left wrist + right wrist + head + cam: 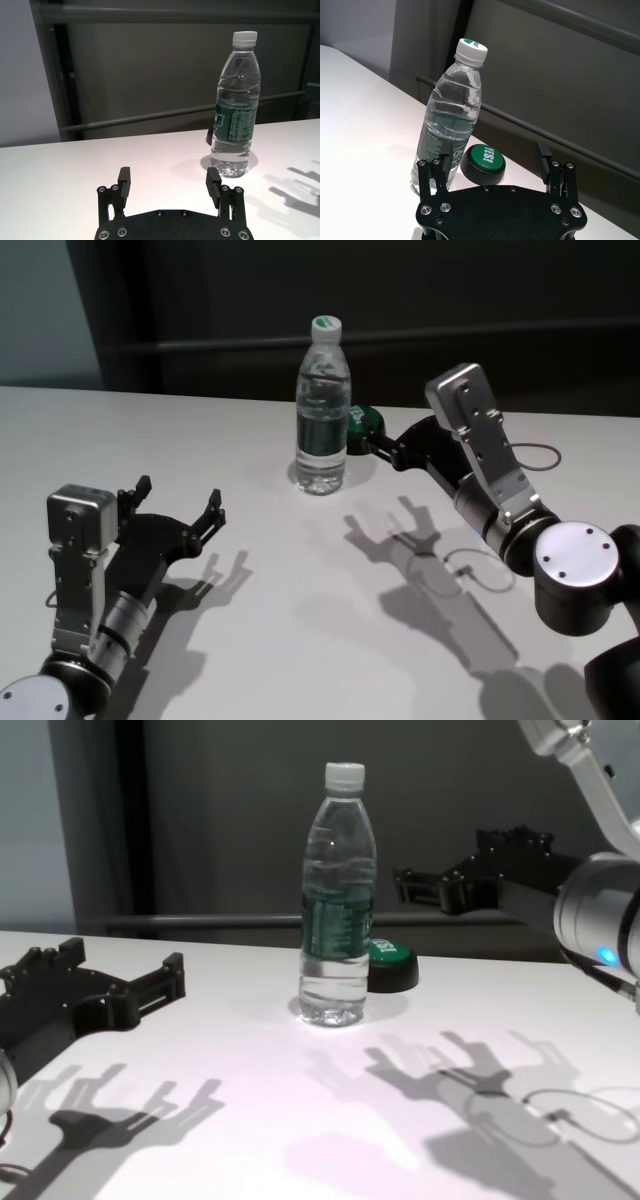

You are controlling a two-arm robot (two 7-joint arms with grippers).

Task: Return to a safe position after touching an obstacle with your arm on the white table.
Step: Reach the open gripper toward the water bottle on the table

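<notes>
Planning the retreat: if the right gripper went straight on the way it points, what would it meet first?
Probably the green button, centred between the right gripper's open fingers. The bottle stands just beside that line and might be brushed; depth is unclear.

This looks like a robot test lab or demo room, not a home or kitchen. A broad, plain white table (250, 640) fills the foreground, carrying only a bottle (322, 410) and a green push-button (483, 161) marked "YES", the sort of staged props a trial setup uses. Beyond the fingers, past the table's far edge, stands a dark grey panelled wall (150, 65) with horizontal rails (150, 116) and a dark upright post (67, 75); a pale wall section (22, 70) sits beside it. Hard lighting throws sharp shadows across the table.
</notes>
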